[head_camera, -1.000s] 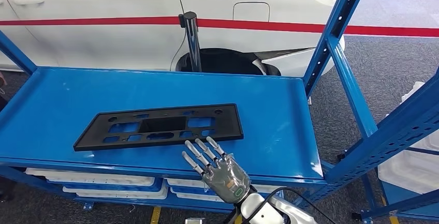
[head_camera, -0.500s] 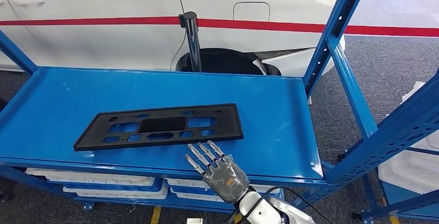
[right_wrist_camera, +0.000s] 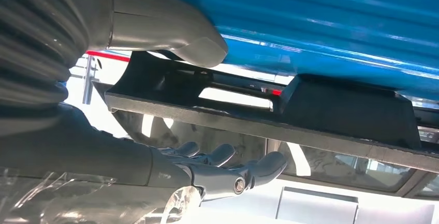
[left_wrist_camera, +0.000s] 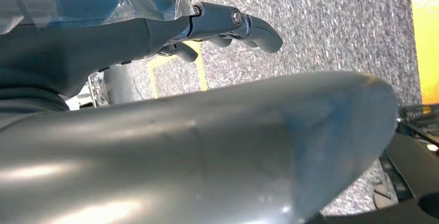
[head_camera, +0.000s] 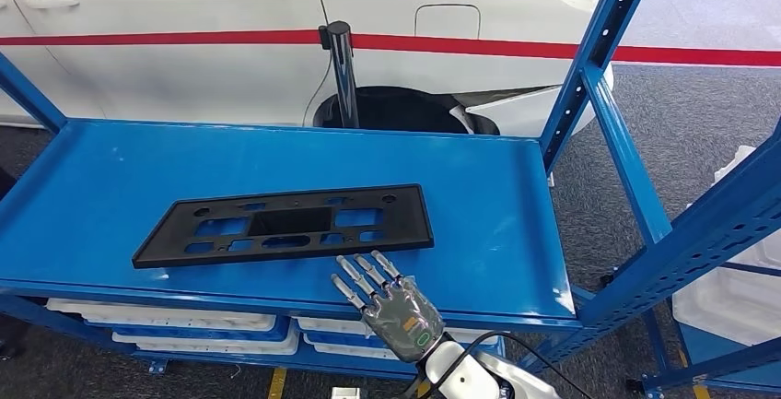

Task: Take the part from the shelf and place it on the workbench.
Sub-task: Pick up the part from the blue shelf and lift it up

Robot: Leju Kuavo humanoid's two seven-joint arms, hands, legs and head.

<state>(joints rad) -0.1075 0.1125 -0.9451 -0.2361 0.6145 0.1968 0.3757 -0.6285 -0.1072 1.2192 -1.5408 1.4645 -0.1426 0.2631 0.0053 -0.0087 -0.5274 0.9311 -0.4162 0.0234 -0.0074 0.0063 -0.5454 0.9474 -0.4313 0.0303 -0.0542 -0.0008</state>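
Centrally, I see my right hand (head_camera: pixel 394 299), fingers spread and empty, just below the flat black part (head_camera: pixel 285 224); it looks stiff and light, so I'd grip its near long edge.

Matt black plastic part (head_camera: pixel 285 225) lies on the shelf's (head_camera: pixel 479 196) glossy blue painted metal.

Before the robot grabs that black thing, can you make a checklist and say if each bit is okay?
1. Black part lying flat on the blue shelf: ok.
2. Right robot hand empty, fingers apart: ok.
3. Right robot hand near the part's front edge: ok.
4. Right robot hand touching the part: not ok, a gap remains.
5. Left robot hand ready to help: cannot tell, it hangs over the floor.
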